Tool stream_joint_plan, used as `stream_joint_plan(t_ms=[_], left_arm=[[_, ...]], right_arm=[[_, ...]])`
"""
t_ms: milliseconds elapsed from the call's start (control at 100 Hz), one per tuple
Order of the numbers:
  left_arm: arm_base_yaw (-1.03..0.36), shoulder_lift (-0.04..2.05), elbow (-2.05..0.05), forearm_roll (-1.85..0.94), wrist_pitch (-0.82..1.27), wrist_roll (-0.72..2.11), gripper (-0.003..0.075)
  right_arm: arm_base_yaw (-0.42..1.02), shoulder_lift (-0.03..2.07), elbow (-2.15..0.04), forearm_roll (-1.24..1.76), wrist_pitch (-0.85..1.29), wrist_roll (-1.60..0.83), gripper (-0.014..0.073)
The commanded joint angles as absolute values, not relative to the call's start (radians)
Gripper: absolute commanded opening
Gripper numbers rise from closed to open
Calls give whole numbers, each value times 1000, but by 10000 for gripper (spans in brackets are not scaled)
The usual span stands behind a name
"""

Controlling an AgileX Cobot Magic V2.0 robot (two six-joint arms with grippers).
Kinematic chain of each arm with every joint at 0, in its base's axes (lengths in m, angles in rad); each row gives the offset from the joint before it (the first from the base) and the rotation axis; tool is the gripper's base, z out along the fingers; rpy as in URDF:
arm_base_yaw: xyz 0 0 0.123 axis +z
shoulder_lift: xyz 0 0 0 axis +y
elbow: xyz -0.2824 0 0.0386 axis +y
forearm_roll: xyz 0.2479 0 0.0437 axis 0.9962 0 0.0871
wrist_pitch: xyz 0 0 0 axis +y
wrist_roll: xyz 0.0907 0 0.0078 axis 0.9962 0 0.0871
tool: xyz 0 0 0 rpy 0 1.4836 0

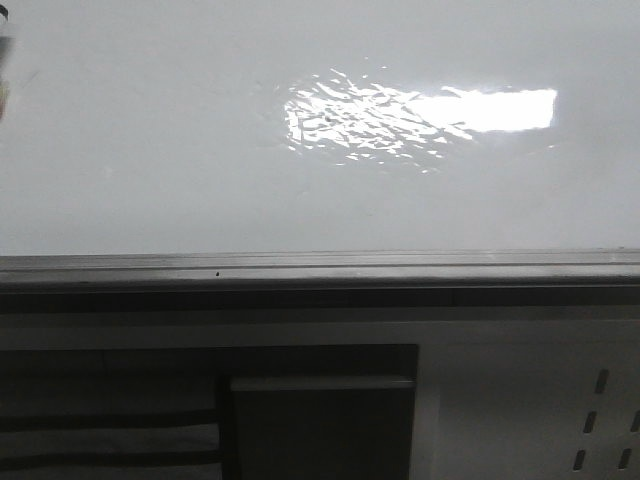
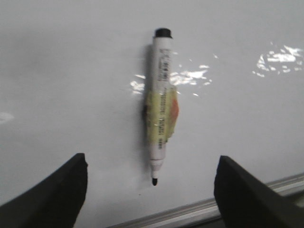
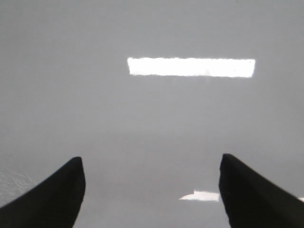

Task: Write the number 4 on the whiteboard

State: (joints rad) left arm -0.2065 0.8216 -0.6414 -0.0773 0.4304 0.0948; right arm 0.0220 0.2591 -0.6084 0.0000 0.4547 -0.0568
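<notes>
The whiteboard [image 1: 150, 150] is glossy white-grey with a bright light reflection [image 1: 480, 110]. No number 4 shows on it in any view. In the left wrist view a white marker [image 2: 160, 99] wrapped in yellow tape lies flat on the whiteboard [image 2: 61, 71], its bare black tip [image 2: 154, 181] pointing toward the rail. My left gripper [image 2: 152, 161] is open above it, with one dark finger [image 2: 57, 194] on each side and neither touching it. My right gripper [image 3: 151, 157] is open over bare whiteboard [image 3: 71, 95] with nothing between its fingers. Neither gripper shows in the front view.
A grey metal rail [image 1: 320, 265] runs along the board's near edge and also shows in the left wrist view as rail [image 2: 190, 211]. Below it are a dark recessed panel [image 1: 320, 420] and a grey perforated panel [image 1: 600, 410].
</notes>
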Motion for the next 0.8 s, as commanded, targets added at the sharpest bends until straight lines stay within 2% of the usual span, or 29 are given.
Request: stream_joint_plan(t_ms=[0, 230, 480, 790], left_arm=[[-226, 897, -687, -75, 334, 97, 513], [-226, 1055, -705, -77, 245, 97, 513], [-226, 1119, -705, -77, 189, 97, 505], [-226, 1120, -705, -77, 179, 97, 330]], right_arm=[[17, 279, -632, 0, 378, -57, 523], [17, 279, -632, 0, 383, -57, 523], [17, 279, -632, 0, 385, -57, 523], [17, 279, -632, 0, 385, -57, 523]])
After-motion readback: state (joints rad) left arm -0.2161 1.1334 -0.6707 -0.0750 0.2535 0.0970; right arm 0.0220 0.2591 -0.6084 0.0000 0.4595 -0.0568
